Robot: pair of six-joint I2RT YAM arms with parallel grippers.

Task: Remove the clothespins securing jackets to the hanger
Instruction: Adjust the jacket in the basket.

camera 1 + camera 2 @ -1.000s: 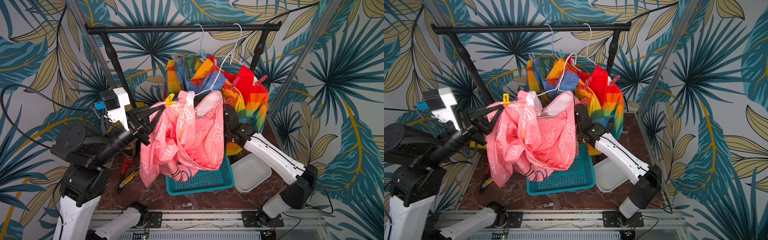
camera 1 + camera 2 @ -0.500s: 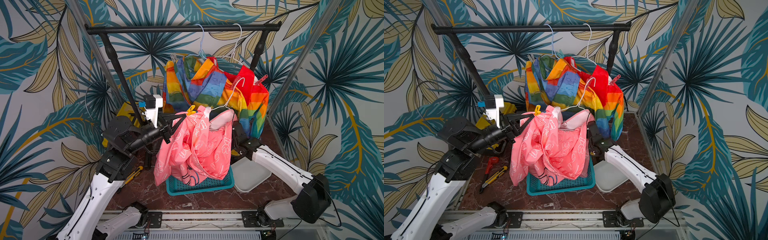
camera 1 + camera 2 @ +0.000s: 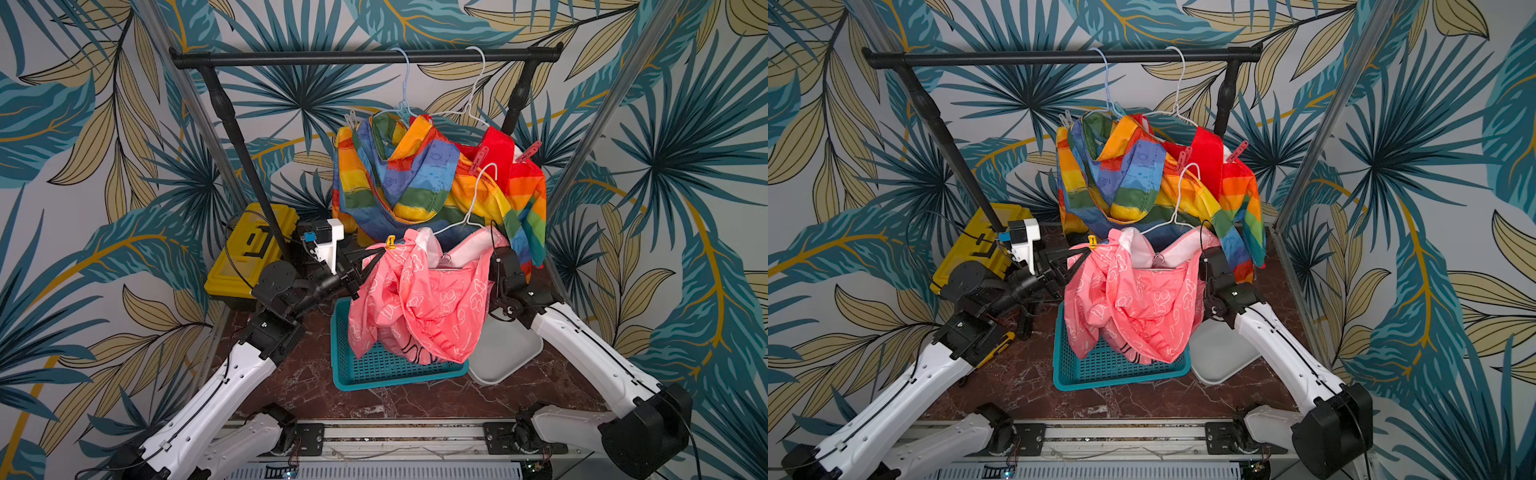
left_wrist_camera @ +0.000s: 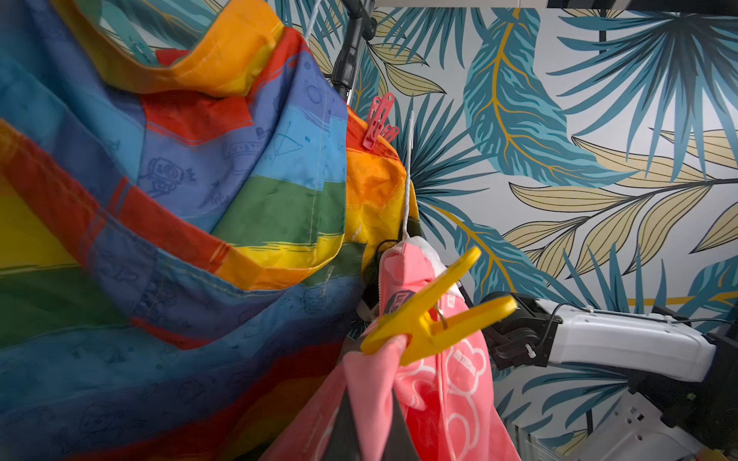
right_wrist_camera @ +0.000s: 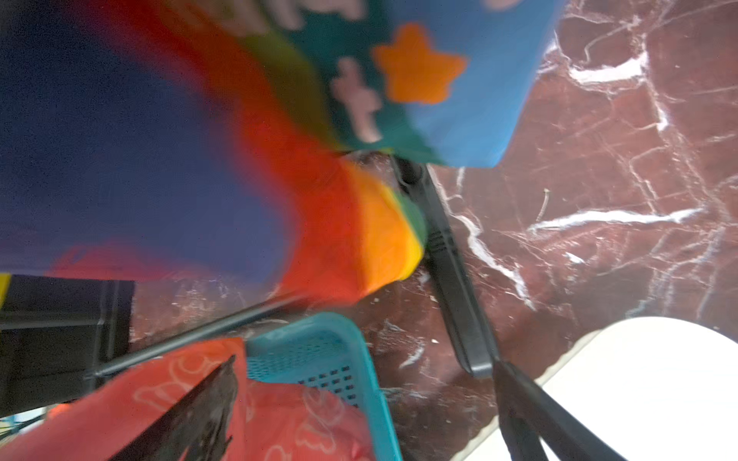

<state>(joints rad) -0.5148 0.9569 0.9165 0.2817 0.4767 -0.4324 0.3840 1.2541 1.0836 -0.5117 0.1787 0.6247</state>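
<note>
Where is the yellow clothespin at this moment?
In both top views the yellow clothespin is clipped on the pink jacket near the centre, right beside the left gripper.

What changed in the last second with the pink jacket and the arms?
The left gripper, shut on the pink jacket, carried it down and right; it now hangs over the teal basket. The right gripper lowered alongside, open. The yellow clothespin stays clipped on; the rainbow jackets remain on the rail.

no readable text anywhere tbh. tiny lettering inside bear print on pink jacket [image 4: 459,379], too blurry to make out.
</note>
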